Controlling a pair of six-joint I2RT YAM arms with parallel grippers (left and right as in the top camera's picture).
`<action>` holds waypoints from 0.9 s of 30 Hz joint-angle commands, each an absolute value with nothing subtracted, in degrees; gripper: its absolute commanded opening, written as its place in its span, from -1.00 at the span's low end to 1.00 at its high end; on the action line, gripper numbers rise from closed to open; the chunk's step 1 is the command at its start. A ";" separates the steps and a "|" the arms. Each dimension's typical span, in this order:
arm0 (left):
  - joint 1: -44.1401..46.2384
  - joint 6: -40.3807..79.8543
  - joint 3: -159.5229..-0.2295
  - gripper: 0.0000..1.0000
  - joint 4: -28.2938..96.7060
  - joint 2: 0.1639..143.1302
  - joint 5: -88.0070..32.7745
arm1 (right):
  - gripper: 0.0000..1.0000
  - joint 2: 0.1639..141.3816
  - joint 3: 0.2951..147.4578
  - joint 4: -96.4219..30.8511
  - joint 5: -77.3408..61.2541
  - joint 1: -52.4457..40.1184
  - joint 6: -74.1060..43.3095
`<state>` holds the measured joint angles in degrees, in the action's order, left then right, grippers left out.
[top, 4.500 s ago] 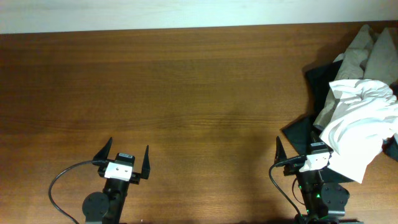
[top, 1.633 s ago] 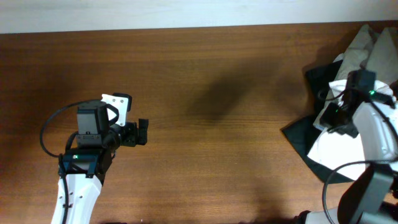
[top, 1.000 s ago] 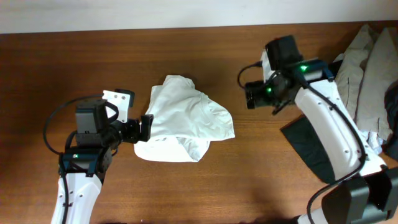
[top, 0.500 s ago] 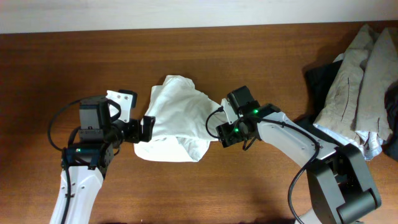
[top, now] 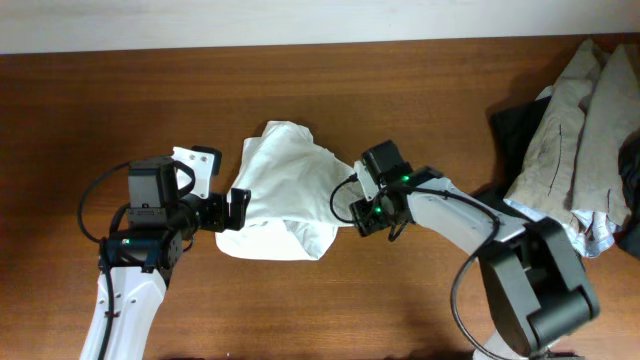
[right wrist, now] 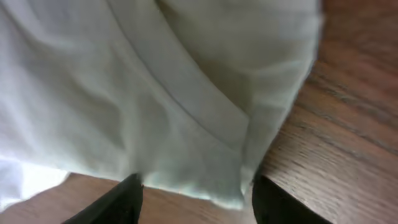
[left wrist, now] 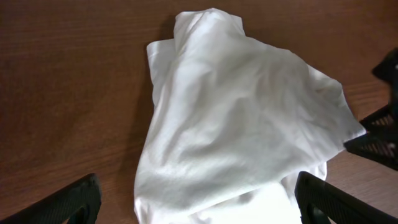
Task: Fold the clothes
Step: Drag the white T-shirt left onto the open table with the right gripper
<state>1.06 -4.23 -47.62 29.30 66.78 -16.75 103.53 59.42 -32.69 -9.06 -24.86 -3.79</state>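
Note:
The white T-shirt (top: 290,190) lies crumpled on the wooden table, left of centre; its print does not show. My left gripper (top: 232,208) is open at the shirt's left edge. In the left wrist view the shirt (left wrist: 236,124) lies between and beyond the spread fingers (left wrist: 68,199). My right gripper (top: 350,210) is closing at the shirt's right edge. In the right wrist view the cloth (right wrist: 155,93) covers the upper left, and its hem hangs between the two fingers (right wrist: 118,202).
A pile of other clothes sits at the far right: a beige-grey garment (top: 580,110) on top of black cloth (top: 512,125). The table's far edge meets a pale wall (top: 300,20). The right gripper shows at the right edge of the left wrist view (left wrist: 379,134).
The right arm brought the white shirt from the right-hand pile to the table's middle and let it go. It then came down to the shirt's right edge. The left arm reached the left edge.

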 commanded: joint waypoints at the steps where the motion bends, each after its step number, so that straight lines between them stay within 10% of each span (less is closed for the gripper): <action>1: 1.06 -4.29 -48.69 0.98 29.21 66.92 -17.87 | -0.92 104.73 59.75 -33.23 -8.78 -25.06 -3.55; 7: 1.06 -4.32 -48.69 0.98 28.16 66.92 -17.80 | -0.92 100.20 88.31 -54.11 -20.45 -27.59 2.87; 18: 1.06 -4.32 -48.69 0.98 22.35 66.92 -18.83 | -0.90 100.53 95.92 -36.51 -50.92 -35.09 12.21; 21: 1.04 -4.32 -48.69 0.98 22.48 66.92 -13.43 | 0.33 100.62 95.94 -41.47 -36.53 -35.07 12.60; 27: 3.57 3.92 -48.69 0.98 19.88 67.26 -13.74 | 0.64 99.66 95.96 -59.86 -3.86 -15.33 -2.20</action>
<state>1.39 -1.26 -47.66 21.45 67.05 -11.90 100.92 95.57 -57.30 -13.15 -21.69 3.57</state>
